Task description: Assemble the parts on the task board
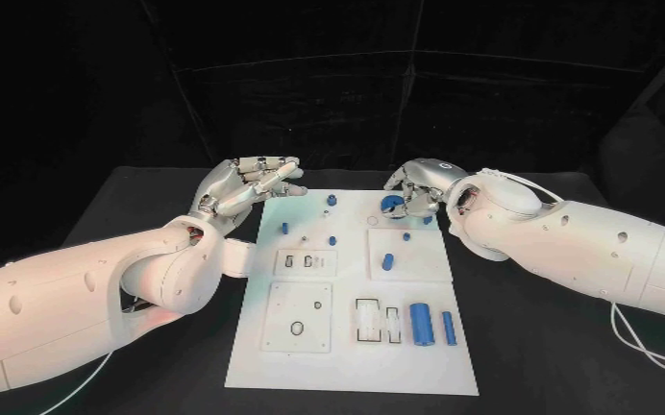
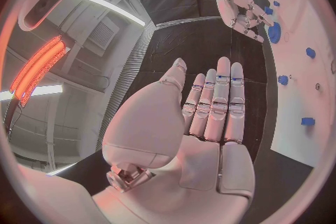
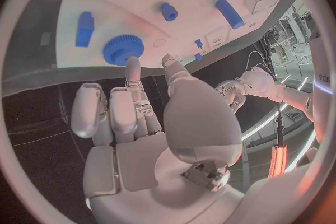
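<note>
Blue gear (image 3: 123,49) — right hand (image 3: 143,123) touches it with one fingertip; left hand (image 2: 203,123) flat, empty.

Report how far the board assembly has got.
Done: several small blue parts stand in the task board near its far end, such as a peg. In hand: the right hand has a fingertip at the blue gear, though a grip is unclear; the left hand is empty beside the board. Left: two blue cylinders lie loose at the near end.
</note>
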You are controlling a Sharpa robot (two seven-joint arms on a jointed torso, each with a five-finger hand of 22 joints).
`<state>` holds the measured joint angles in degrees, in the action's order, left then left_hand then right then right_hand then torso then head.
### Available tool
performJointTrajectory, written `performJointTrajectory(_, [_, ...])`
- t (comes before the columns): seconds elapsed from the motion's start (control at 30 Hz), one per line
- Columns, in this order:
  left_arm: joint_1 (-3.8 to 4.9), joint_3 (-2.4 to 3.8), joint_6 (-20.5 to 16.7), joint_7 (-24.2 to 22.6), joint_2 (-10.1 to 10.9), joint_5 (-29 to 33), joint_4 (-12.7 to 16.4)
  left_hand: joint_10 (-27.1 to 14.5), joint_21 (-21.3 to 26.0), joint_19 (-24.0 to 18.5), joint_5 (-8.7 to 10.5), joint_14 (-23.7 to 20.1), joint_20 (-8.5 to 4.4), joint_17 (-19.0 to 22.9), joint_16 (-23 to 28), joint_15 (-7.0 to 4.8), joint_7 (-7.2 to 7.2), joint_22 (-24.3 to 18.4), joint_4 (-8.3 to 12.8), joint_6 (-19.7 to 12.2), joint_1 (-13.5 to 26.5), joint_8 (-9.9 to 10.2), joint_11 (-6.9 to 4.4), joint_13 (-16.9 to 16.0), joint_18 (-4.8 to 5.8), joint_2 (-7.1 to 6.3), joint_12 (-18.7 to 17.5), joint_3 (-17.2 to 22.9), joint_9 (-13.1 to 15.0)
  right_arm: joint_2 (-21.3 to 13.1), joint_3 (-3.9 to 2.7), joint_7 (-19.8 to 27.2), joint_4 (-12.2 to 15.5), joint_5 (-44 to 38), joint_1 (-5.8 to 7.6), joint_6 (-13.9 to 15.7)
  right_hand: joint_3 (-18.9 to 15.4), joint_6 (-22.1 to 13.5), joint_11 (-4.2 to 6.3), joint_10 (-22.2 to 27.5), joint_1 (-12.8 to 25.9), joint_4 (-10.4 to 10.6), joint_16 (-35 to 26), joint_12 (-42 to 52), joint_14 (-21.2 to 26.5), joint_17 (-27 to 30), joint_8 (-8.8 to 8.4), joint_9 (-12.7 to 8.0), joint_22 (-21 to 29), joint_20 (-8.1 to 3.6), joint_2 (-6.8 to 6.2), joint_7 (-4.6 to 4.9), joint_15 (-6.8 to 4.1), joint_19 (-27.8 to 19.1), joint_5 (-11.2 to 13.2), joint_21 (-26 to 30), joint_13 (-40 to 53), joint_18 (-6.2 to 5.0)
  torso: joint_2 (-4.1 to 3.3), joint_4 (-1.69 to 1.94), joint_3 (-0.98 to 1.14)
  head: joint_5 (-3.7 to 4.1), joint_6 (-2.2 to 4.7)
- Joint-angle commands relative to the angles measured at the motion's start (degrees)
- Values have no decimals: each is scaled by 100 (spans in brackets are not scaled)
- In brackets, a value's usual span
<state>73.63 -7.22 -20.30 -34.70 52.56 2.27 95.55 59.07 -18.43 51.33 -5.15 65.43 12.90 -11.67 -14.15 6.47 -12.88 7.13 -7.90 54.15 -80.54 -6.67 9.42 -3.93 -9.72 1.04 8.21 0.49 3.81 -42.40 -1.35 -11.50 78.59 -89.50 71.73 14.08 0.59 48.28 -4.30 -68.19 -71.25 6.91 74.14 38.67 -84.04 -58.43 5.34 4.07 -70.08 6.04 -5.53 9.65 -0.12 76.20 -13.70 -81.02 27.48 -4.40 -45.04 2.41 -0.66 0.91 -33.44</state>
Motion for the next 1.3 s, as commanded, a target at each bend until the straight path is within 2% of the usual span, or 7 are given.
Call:
performJointTrajectory(0.03, [10,3,60,-16,-23,25,-20,22,36,-24,-10,-42,16,-9,22,3,-9,-6,42,15,-3,36,19,6,-79,45,-18,-3,-3,2,-3,-429,-65,205,15,-489,-317,-105,-37,228,-180,291,118,462,-134,-140,56,0,-93,31,49,20,24,64,-11,-50,499,37,-5,2,-3,11,0])
performJointTrajectory(0.13, [10,3,65,-14,-39,26,-41,22,36,-24,-10,-42,16,-9,22,3,-9,-6,42,15,-3,36,19,6,-79,45,-18,-3,-3,24,-3,-502,-145,226,15,-533,-442,-157,-49,214,-314,433,210,834,-152,-254,95,-2,-143,49,98,38,31,95,-26,-76,937,47,-6,10,0,15,4])
performJointTrajectory(0.27, [10,3,70,-9,-53,26,-65,22,36,-24,-10,-42,16,-9,22,3,-9,-6,42,15,-3,36,19,6,-79,45,-18,-3,-3,72,-3,-558,-255,237,15,-526,-505,-184,-50,169,-423,512,263,1111,-157,-313,132,-2,-175,56,158,45,37,115,-111,-92,1272,52,-5,22,-4,24,10])
performJointTrajectory(0.37, [10,3,74,-7,-60,27,-75,22,36,-24,-10,-42,16,-9,22,3,-9,-6,42,15,-3,36,19,6,-79,45,-18,-3,-3,109,-3,-595,-339,208,15,-462,-566,-191,-48,-122,-511,573,311,1740,-160,-361,177,1,-255,58,214,43,37,170,-309,-130,2014,67,-3,27,-12,31,13])
performJointTrajectory(0.53, [10,3,78,0,-65,27,-88,33,39,-24,-10,-42,17,-14,26,1,-3,-9,49,25,-5,34,13,5,-81,49,-20,1,-1,140,-3,-600,-404,186,15,-375,-666,-172,-46,-428,-595,650,385,2437,-168,-442,254,5,-431,58,310,34,34,291,-376,-214,2842,103,-3,18,-11,21,11])
performJointTrajectory(1.0, [10,3,82,24,-68,27,-118,36,40,-23,-11,-42,16,-16,28,-1,-1,-11,52,28,-8,34,12,5,-81,56,-21,5,0,170,-4,-552,-446,270,15,-349,-772,-37,-22,-673,-703,692,462,2964,-176,-520,382,15,-571,48,442,3,22,381,-388,-280,3496,130,-6,20,-15,56,-15])
performJointTrajectory(1.3, [10,3,101,41,-73,27,-127,39,41,-23,-12,-42,16,-19,30,-2,1,-13,57,31,-12,35,10,5,-82,63,-24,11,0,174,-4,-537,-402,168,15,-156,-781,-9,-14,-731,-788,658,481,3081,-178,-539,406,12,-628,42,482,-6,15,417,-387,-306,3650,141,-6,24,-13,54,-14])
